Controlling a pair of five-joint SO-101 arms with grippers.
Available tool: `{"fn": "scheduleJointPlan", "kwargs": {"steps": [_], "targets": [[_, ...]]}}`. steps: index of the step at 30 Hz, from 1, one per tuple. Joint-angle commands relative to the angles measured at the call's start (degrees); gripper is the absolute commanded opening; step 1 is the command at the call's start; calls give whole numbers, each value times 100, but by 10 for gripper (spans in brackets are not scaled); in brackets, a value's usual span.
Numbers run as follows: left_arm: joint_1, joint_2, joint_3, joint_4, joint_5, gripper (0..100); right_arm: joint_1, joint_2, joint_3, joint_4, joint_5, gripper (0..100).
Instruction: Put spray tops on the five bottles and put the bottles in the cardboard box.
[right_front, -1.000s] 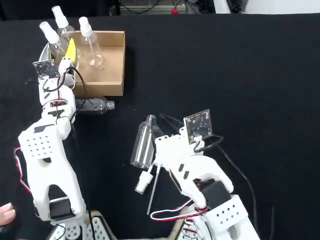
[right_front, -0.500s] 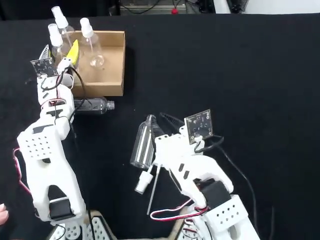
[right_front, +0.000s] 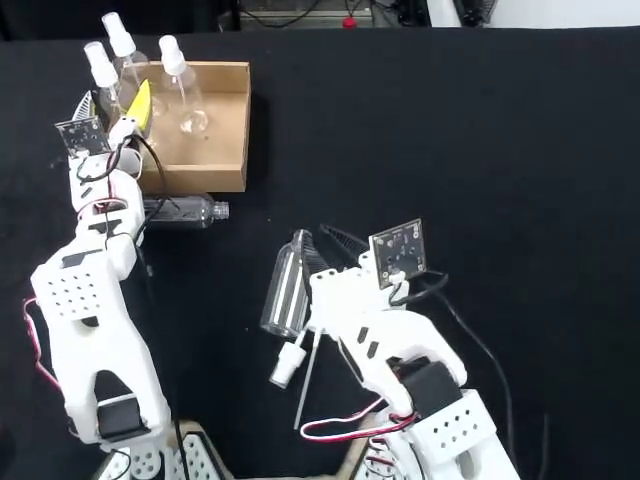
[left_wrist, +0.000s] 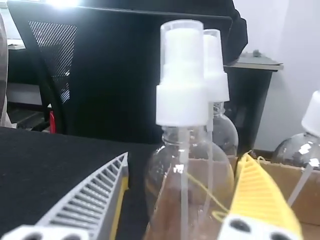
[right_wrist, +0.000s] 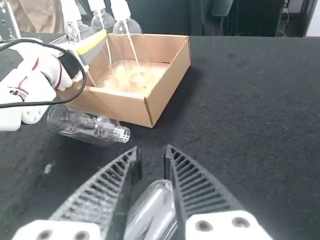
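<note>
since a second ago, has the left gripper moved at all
Yes, slightly. In the high view the left gripper has shifted only a little and is still at the cardboard box.

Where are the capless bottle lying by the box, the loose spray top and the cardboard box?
capless bottle (right_front: 185, 211), high view, middle of its body.
loose spray top (right_front: 287, 363), high view, white head.
cardboard box (right_front: 200, 180), high view, outer front wall.

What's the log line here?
cardboard box: two capped bottles | left gripper: around third capped bottle at box | right gripper: part shut, empty, near bare bottle | table: another bare bottle, loose spray top
</note>
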Motion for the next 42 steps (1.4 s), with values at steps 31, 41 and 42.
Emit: {"fn": "scheduleJointPlan", "kwargs": {"steps": [31, 41, 42], "targets": [[-163, -1354, 1112, 123, 431, 326, 114, -101, -4, -141, -18, 82], [-163, -2321, 2000, 158, 431, 326, 114, -101, -4, -158, -18, 82], [-171, -2426, 2079, 167, 431, 326, 114, -101, -4, -158, -18, 82]]}}
